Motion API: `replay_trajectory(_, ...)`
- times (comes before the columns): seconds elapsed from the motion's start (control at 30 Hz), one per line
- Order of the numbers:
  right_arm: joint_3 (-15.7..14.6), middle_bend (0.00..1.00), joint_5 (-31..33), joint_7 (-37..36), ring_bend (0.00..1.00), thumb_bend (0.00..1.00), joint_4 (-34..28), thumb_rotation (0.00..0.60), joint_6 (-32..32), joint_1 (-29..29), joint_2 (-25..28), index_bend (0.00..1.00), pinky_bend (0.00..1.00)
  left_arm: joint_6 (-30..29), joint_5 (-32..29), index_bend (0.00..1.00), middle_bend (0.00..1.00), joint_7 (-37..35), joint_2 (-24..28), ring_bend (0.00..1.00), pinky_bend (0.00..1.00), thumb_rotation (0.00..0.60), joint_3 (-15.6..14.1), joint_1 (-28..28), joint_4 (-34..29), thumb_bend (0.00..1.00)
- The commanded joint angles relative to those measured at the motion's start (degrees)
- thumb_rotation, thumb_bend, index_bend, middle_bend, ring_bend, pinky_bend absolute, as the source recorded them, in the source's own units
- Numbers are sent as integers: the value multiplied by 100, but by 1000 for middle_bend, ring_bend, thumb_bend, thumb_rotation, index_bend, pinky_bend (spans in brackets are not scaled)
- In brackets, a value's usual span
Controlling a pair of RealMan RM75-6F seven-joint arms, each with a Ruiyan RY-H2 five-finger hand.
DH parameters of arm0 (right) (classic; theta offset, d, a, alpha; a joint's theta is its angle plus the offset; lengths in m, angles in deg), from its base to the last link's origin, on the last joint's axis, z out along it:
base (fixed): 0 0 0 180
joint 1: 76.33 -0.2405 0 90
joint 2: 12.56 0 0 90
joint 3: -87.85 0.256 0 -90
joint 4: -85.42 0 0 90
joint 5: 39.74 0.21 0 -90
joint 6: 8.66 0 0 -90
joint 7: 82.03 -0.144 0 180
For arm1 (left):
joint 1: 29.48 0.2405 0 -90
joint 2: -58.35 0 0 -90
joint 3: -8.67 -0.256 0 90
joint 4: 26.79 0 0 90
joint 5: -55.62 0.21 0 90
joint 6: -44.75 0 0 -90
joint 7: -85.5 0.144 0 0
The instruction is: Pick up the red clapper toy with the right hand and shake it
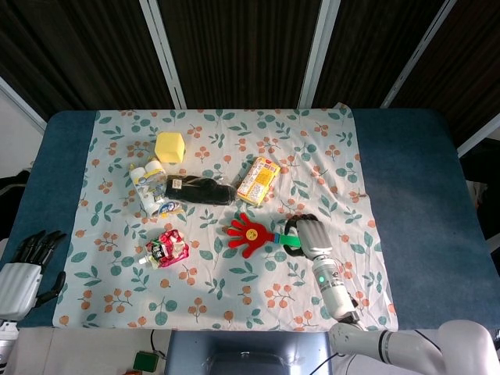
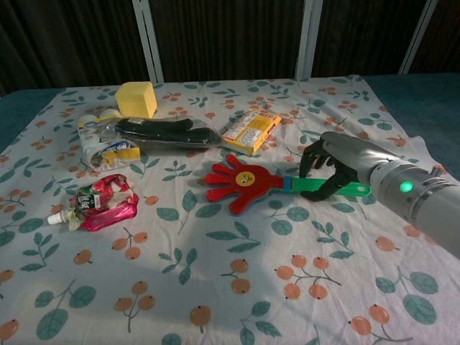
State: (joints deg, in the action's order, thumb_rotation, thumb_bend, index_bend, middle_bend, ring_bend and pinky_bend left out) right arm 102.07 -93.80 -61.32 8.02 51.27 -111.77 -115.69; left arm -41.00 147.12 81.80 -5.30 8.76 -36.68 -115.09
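The red clapper toy [image 1: 250,234] [image 2: 241,183], shaped like a red palm with a yellow face and a green handle [image 2: 320,188], lies over the floral cloth right of centre. My right hand [image 1: 310,235] [image 2: 336,167] has its fingers curled around the green handle, and the red end looks slightly raised off the cloth. My left hand [image 1: 25,264] rests at the table's left edge with its fingers apart and holds nothing; it shows only in the head view.
A yellow snack pack [image 1: 258,180] [image 2: 251,129] lies just behind the clapper. Further left are a black item in a clear bag [image 1: 199,190], white bottles [image 1: 148,183], a yellow sponge block [image 1: 169,146] and a red pouch [image 1: 166,248] [image 2: 100,203].
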Motion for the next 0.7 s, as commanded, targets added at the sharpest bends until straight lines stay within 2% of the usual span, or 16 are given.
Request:
replay_trajectory(0.03,27,561,-128,-273,517,483,6,600,-28,47,16,814,595,12,-7,116,84,2,-2,29,100,600,-1,-2,0,466)
replay_trajectory(0.1,37,580,-170,-391,563,489,4,600,-55,55,24,820,663,19,-8,118,84,8,-2,30,100,600,-4,-2,-4,467)
replay_trajectory(0.2,48,597,-233,-536,590,495,3,600,-62,69,19,830,696,13,-2,121,85,15,0,30,101,600,-8,2,-9,469)
replay_trajectory(0.5,112,751,-337,-950,767,510,20,600,-64,122,-12,903,840,-7,2,123,86,-8,14,34,105,600,-11,16,-19,470)
replay_trajectory(0.7,193,813,-490,-1787,828,519,124,600,-181,229,-96,944,883,-1,-11,123,88,0,9,36,107,600,-10,21,-19,471)
